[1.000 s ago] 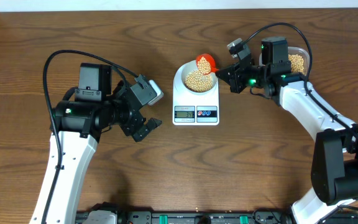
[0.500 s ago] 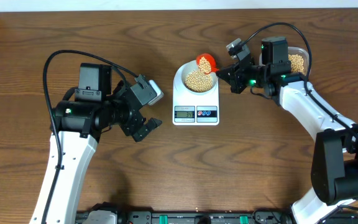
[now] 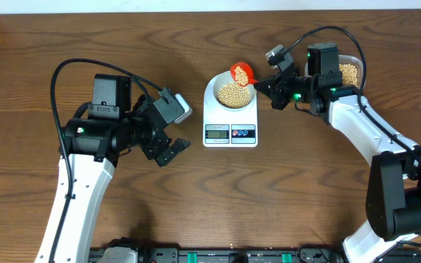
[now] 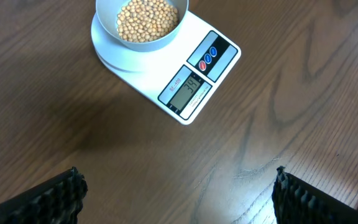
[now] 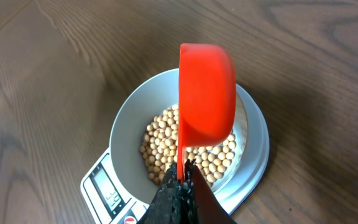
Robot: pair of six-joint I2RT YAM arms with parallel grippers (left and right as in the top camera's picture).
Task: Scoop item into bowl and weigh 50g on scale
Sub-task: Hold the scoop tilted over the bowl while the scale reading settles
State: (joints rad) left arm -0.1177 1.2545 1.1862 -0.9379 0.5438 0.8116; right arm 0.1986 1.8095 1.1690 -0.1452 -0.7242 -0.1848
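Small round tan-yellow beans (image 4: 146,18) are heaped in a pale round bowl (image 3: 212,90) on a white digital scale (image 4: 211,70) near the middle of the wooden table (image 3: 305,208). A red plastic scoop (image 5: 207,93), pinched by its handle in the right gripper (image 5: 180,178), is tipped above. The left gripper (image 3: 171,150) is spread wide, empty. The beans are judged light, hard and roll-prone.

A robotics lab setup: cabled left arm (image 3: 79,191) and right arm (image 3: 358,128) stand at a wood-grain table (image 3: 225,193).
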